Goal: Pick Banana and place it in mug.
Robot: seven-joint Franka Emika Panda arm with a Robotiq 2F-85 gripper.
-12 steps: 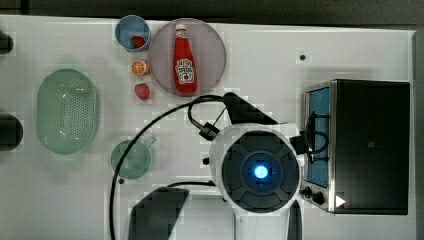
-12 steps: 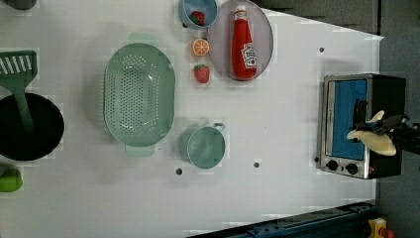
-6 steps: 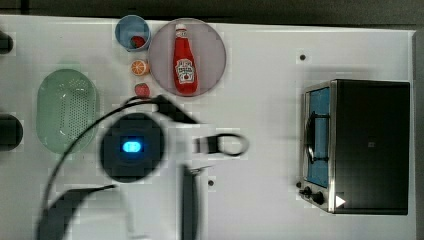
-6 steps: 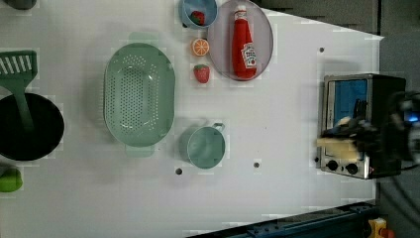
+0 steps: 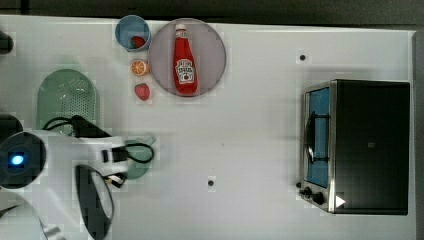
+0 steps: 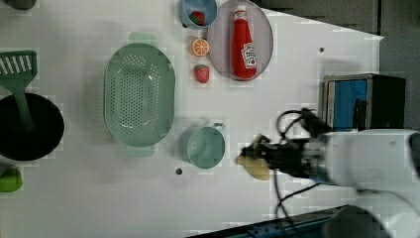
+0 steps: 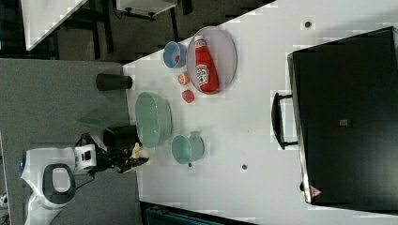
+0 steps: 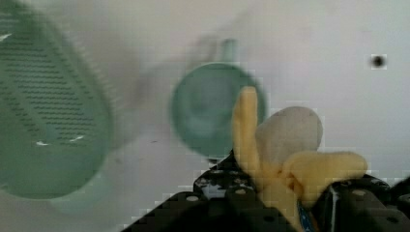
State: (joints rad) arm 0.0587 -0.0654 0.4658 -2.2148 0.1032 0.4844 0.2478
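A peeled banana [image 6: 251, 162] is held in my gripper [image 6: 262, 157], which is shut on it above the table. In the left view it hangs just right of the teal-green mug [image 6: 206, 147], apart from it. The mug stands upright with its short handle toward the plate. The wrist view shows the banana [image 8: 285, 145] between the black fingers [image 8: 227, 193], with the mug [image 8: 208, 106] below and beyond it. In the top view my arm covers part of the mug [image 5: 140, 166]. In the right view the banana [image 7: 139, 152] appears left of the mug [image 7: 187, 148].
A pale-green colander [image 6: 138, 94] lies close beside the mug. A grey plate [image 6: 265, 47] carries a ketchup bottle [image 6: 244, 43]. Near it are a blue cup [image 6: 198, 12], an orange slice [image 6: 200, 47] and a strawberry [image 6: 201, 73]. A toaster oven [image 5: 360, 145] stands at the top view's right.
My arm has swung from the toaster oven side across the table to the mug side, carrying the banana with it. Nothing on the table has moved.
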